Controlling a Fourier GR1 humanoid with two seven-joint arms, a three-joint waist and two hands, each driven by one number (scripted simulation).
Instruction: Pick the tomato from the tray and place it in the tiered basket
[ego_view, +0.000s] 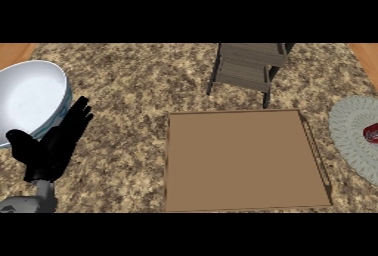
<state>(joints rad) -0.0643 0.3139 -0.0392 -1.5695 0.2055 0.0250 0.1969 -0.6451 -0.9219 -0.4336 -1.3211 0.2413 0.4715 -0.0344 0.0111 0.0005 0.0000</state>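
The brown tray (240, 159) lies flat in the middle of the counter, and nothing shows on it. Behind it stands the dark grey tiered basket (249, 64); I see nothing in its slatted shelves. No tomato shows on the tray or in the basket. My left hand (53, 145) rests at the lower left with its fingers straight and pointing up, holding nothing. It is well to the left of the tray. My right hand does not show.
A large white bowl (29, 97) sits at the left edge, just behind my left hand. At the right edge lies a pale round mat (351, 135) bearing a dark red object (370, 134), cut off by the frame.
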